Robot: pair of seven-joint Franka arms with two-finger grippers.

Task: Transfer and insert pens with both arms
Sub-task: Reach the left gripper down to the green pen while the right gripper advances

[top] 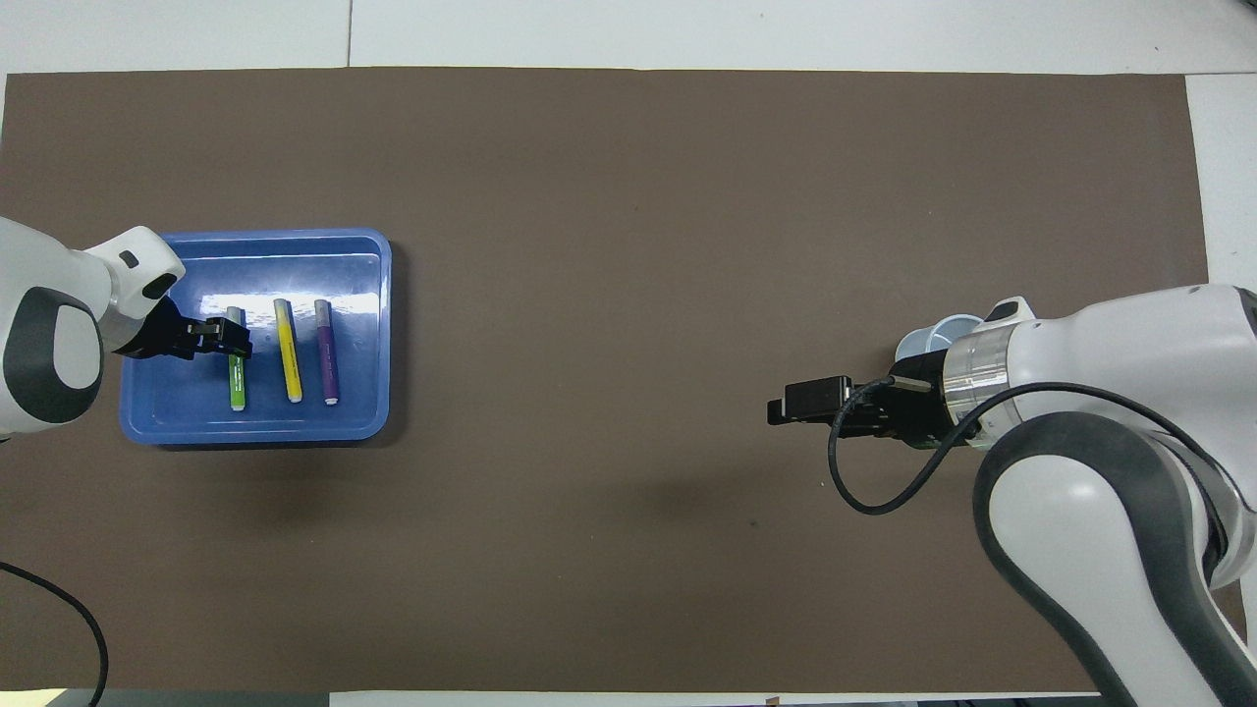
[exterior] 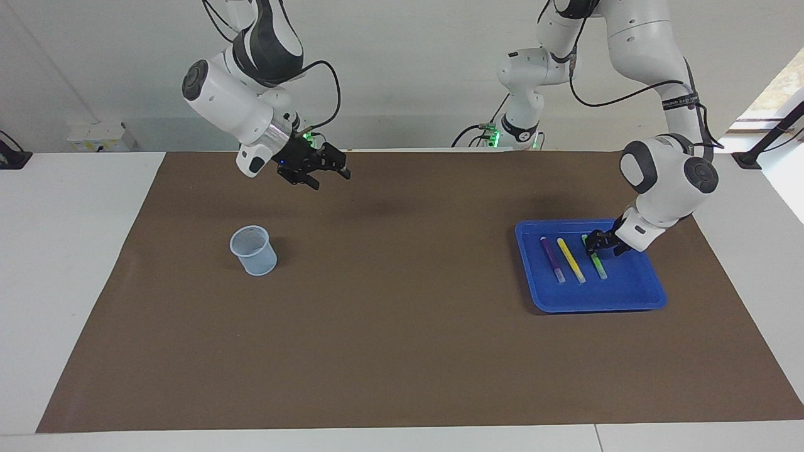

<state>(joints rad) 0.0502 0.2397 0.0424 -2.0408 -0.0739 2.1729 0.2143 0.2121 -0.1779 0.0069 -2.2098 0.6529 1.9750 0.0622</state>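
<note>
Left claw (exterior: pixel 593 247) sits on green pen (exterior: pixel 598 266) in tray (exterior: pixel 597 301).

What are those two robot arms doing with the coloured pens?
Three pens lie side by side in a blue tray at the left arm's end of the table: a purple pen, a yellow pen and a green pen. The left gripper is down in the tray right at the green pen, about to pick it up. The right gripper moves through the air. A clear plastic cup stands empty at the right arm's end, probably for the pens.
</note>
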